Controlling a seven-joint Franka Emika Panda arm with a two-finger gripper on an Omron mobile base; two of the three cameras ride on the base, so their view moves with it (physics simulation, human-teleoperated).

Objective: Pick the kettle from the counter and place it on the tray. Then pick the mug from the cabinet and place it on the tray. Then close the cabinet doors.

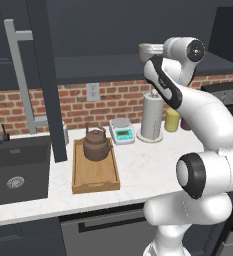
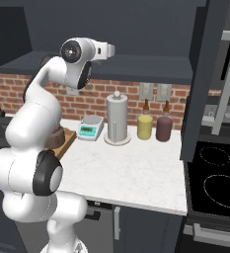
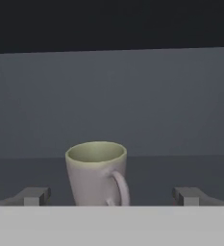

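Note:
The grey-beige mug [image 3: 96,173] stands upright on the dark shelf of the cabinet [image 3: 180,166], handle toward the camera. My gripper [image 3: 112,197] is open, its fingertips [image 3: 36,196] wide on either side of the mug and not touching it. In the left base view the mug [image 1: 146,49] peeks out beside my hand up at shelf height. The dark-brown kettle [image 1: 97,144] sits on the far end of the light-wood tray [image 1: 95,176] on the white counter [image 1: 148,165]. Both cabinet doors stand open, the left door [image 1: 45,75] and the right door [image 2: 200,74].
A paper-towel roll [image 1: 151,117], a small scale [image 1: 122,131], a yellow jar [image 1: 172,120] and a maroon jar [image 2: 164,128] line the brick wall. The dark sink [image 1: 15,170] lies left of the tray, and the stove [image 2: 217,183] is at the right.

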